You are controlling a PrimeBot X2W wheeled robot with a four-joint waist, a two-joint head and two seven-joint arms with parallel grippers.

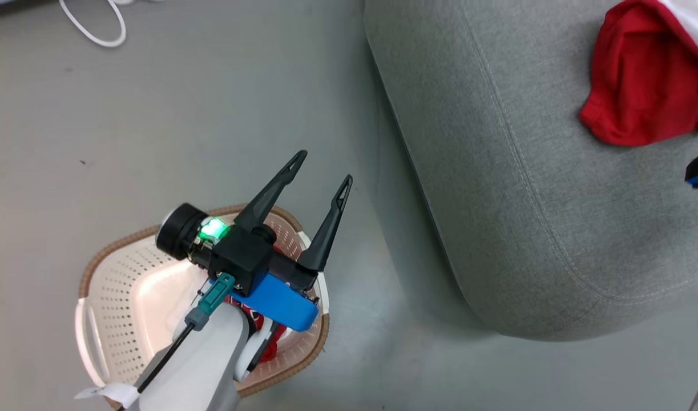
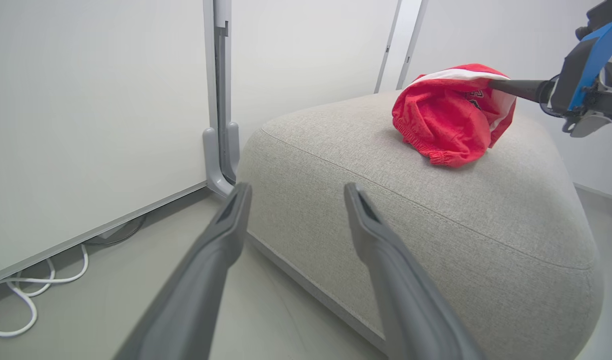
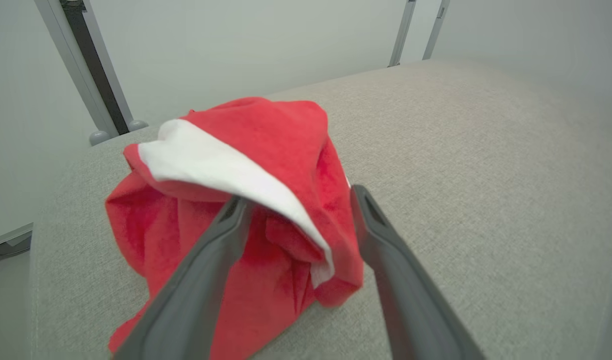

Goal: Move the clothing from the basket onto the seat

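Down on the floor (image 1: 154,114) first: picking out the left gripper (image 1: 323,166) hanging over the top-right rim of the cream basket (image 1: 115,285), fingertips out past it above bare floor, 2 dark fingers splayed wide, gripping nothing. Spotting a scrap of red clothing (image 1: 271,345) down in the basket, mostly tucked under the pale forearm (image 1: 206,354) and its blue wrist block (image 1: 280,302). Cannot make out any more of it from here.

Off to the right, the big grey seat (image 1: 525,171), rounded corner toward the basket, near it, with bare floor between. And up on that seat, 1 red garment (image 1: 634,85) with a white band, heaped and peaked rather than flat.

Switching to the right wrist: right gripper (image 3: 296,196) in at that heap, fingers spread as wide as the left pair, 1 fold of red and white draped between them, not pinched. From the left wrist, seeing 1 finger of the right gripper poking in under the white band at the top of the heap.

Far up the floor, a looped white cable (image 1: 92,28).
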